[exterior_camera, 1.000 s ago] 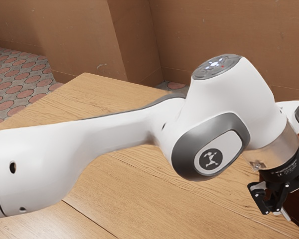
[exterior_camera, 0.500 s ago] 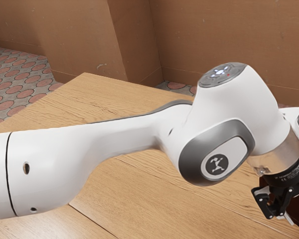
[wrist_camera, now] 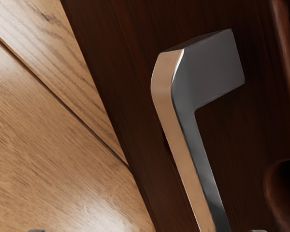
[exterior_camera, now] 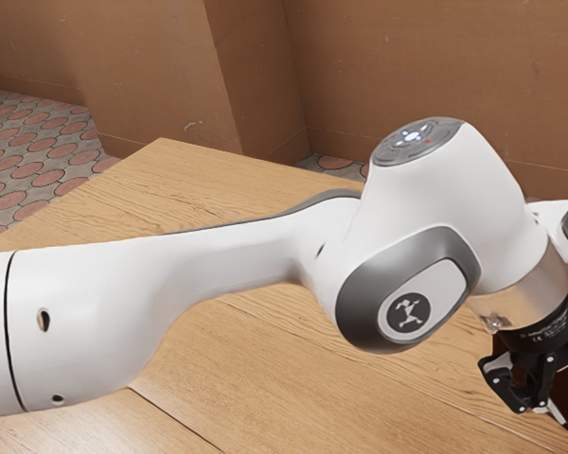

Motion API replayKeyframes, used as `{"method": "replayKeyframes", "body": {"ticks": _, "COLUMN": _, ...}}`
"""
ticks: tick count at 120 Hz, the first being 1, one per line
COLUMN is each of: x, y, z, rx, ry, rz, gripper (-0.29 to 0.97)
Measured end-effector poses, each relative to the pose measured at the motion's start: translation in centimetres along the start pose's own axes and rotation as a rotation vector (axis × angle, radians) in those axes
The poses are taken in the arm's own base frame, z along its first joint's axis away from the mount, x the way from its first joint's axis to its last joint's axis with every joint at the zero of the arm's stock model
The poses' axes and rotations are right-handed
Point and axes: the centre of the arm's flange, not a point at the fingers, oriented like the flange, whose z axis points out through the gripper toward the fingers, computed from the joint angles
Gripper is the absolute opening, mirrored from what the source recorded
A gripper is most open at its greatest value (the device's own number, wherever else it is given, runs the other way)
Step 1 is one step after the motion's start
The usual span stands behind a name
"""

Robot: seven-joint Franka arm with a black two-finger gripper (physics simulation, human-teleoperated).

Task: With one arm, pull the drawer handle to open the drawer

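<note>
Change since 0.5 s ago: arm (exterior_camera: 218, 274) has shifted a touch toward the exterior view's left, gripper still at the drawer handle (wrist_camera: 183, 125). Against 1.0 s ago it sits lower and nearer the handle.

Wooden table (exterior_camera: 170, 180) spreads out on the arm's side of the handle. Gripper (exterior_camera: 528, 395) hangs right at the handle, jaws spread wide, clamped on nothing.

Handle: silver bar, standing off the dark drawer front (wrist_camera: 116, 58) on a bent end post. The wrist view looks along it from close by. Cannot tell how far out the drawer is.

Step in hand (judgement): securing the handle. To do it well:
- Centre the bar between the jaws.
- Close fully around it before any pull.
- Draw straight out, square to the drawer front, with no sideways drag that could slip the grip off.
</note>
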Motion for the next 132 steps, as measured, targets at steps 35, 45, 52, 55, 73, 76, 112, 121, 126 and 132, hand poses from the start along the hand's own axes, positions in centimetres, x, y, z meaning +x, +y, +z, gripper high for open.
{"method": "replayKeyframes", "body": {"ticks": 35, "x": -1.1, "y": -1.5, "z": -1.2, "rx": 0.007, "ry": 0.022, "rz": 0.003, "gripper": 0.47}}
{"method": "replayKeyframes", "body": {"ticks": 45, "x": -1.5, "y": -2.1, "z": -1.2, "rx": 0.012, "ry": 0.028, "rz": 0.002, "gripper": 0.46}}
{"method": "replayKeyframes", "body": {"ticks": 52, "x": -1.6, "y": -2.5, "z": -1.2, "rx": 0.015, "ry": 0.031, "rz": 0.0, "gripper": 0.46}}
{"method": "replayKeyframes", "body": {"ticks": 55, "x": -1.6, "y": -2.7, "z": -1.3, "rx": 0.015, "ry": 0.032, "rz": 0.0, "gripper": 0.46}}
{"method": "replayKeyframes", "body": {"ticks": 73, "x": -2.3, "y": -3.7, "z": -1.9, "rx": 0.014, "ry": 0.042, "rz": -0.006, "gripper": 0.45}}
{"method": "replayKeyframes", "body": {"ticks": 76, "x": -2.4, "y": -3.9, "z": -2.0, "rx": 0.015, "ry": 0.042, "rz": -0.007, "gripper": 0.45}}
{"method": "replayKeyframes", "body": {"ticks": 112, "x": -3.7, "y": -5.8, "z": -2.4, "rx": 0.017, "ry": 0.046, "rz": -0.021, "gripper": 0.44}}
{"method": "replayKeyframes", "body": {"ticks": 121, "x": -4.0, "y": -6.3, "z": -2.7, "rx": 0.016, "ry": 0.05, "rz": -0.025, "gripper": 0.44}}
{"method": "replayKeyframes", "body": {"ticks": 126, "x": -4.2, "y": -6.7, "z": -2.9, "rx": 0.016, "ry": 0.053, "rz": -0.027, "gripper": 0.44}}
{"method": "replayKeyframes", "body": {"ticks": 132, "x": -4.4, "y": -7.1, "z": -3.0, "rx": 0.016, "ry": 0.055, "rz": -0.03, "gripper": 0.43}}
